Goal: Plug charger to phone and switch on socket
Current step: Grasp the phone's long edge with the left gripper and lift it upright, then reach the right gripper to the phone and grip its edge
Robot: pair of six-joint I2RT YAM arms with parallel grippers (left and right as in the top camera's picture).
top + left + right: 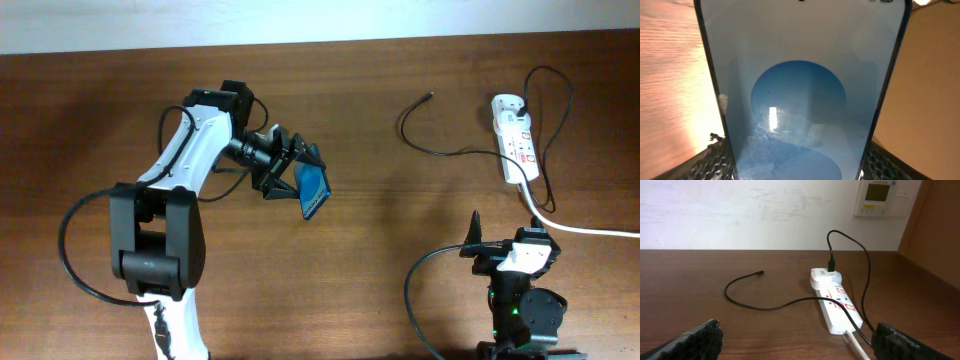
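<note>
**Two arms ready, phone held, cable tip lying loose**

My left gripper (298,172) is pinching the phone (316,192) by its long edges. The blue screen tilts toward the wrist camera and nearly fills that view, with a finger pad (715,161) at each lower corner. I read the side hold as deliberate: it leaves a short end sticking out free for a plug, though I cannot see the port itself. The phone sits left of centre over the table (90,110), seemingly lifted off the wood.

The charger (432,96) lies slack, its small tip resting on bare wood. Its cable curls back to the white adapter seated in the far end of the socket (517,150). Tip and phone are well apart with nothing between them, so that path is open.

My right gripper (505,242) is spread wide and empty near the front edge, facing the socket. One run of black cable drapes across the strip, and the thick white cord leaves its near end. I judge snagging there to be the main risk.
</note>
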